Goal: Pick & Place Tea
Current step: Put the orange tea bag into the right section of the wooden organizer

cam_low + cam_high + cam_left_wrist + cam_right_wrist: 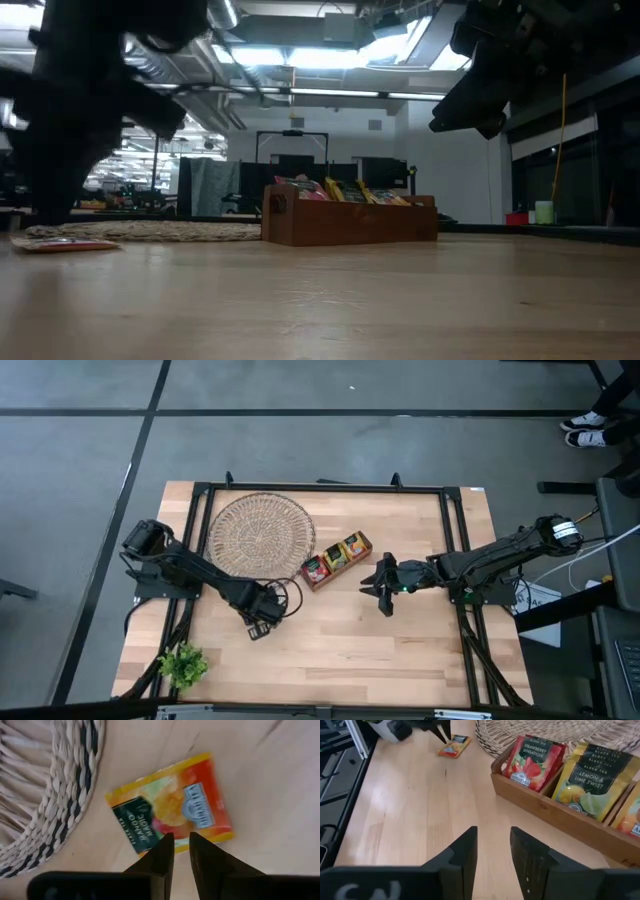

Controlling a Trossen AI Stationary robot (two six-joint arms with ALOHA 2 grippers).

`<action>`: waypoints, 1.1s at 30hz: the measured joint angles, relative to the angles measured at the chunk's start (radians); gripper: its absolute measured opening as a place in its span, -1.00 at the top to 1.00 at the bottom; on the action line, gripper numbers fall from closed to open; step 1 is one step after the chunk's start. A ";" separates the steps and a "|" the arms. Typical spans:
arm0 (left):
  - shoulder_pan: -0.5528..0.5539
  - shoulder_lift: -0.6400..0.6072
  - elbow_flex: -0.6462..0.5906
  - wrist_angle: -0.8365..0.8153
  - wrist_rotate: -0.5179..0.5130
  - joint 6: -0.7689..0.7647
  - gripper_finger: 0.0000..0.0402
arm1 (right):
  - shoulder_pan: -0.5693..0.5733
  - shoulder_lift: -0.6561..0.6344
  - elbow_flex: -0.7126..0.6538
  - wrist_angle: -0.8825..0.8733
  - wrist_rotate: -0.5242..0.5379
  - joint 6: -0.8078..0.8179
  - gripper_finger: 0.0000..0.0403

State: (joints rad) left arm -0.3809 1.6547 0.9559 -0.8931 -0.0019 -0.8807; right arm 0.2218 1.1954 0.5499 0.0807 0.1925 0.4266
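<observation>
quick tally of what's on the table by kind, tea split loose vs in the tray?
Loose tea sachet, flat on the wood beside the wicker dish: 1
Tea groups standing in the tray (strawberry, lemon-lime, orange): 3; sachets per group can't be counted
Wooden tray: 1
Wicker dish: 1
Small green plant: 1
Total: 7

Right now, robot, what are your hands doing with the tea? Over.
Left gripper low over an orange tea sachet lying flat beside the wicker dish. Right gripper open, empty, near the wooden tray. Nothing blocking.

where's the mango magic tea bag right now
The mango magic sachet lies flat on the table just outside the wicker dish rim, on the left side, with the left gripper right at its edge.
</observation>
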 joint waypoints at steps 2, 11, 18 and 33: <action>0.000 0.025 -0.012 0.004 0.002 0.019 0.75 | 0.000 0.000 0.000 -0.001 0.000 0.015 0.42; -0.002 0.126 0.010 0.101 0.033 0.116 0.94 | 0.000 0.000 0.000 0.002 0.000 0.041 0.42; -0.010 0.156 0.033 0.538 -0.088 0.279 0.99 | 0.000 0.000 0.000 0.005 0.000 0.042 0.42; 0.124 0.167 0.030 1.104 -0.159 0.527 0.97 | 0.076 0.010 0.000 0.050 -0.035 0.132 0.42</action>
State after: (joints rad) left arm -0.2565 1.8218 0.9859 0.2111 -0.1605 -0.3532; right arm 0.2979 1.2053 0.5495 0.1307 0.1572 0.5590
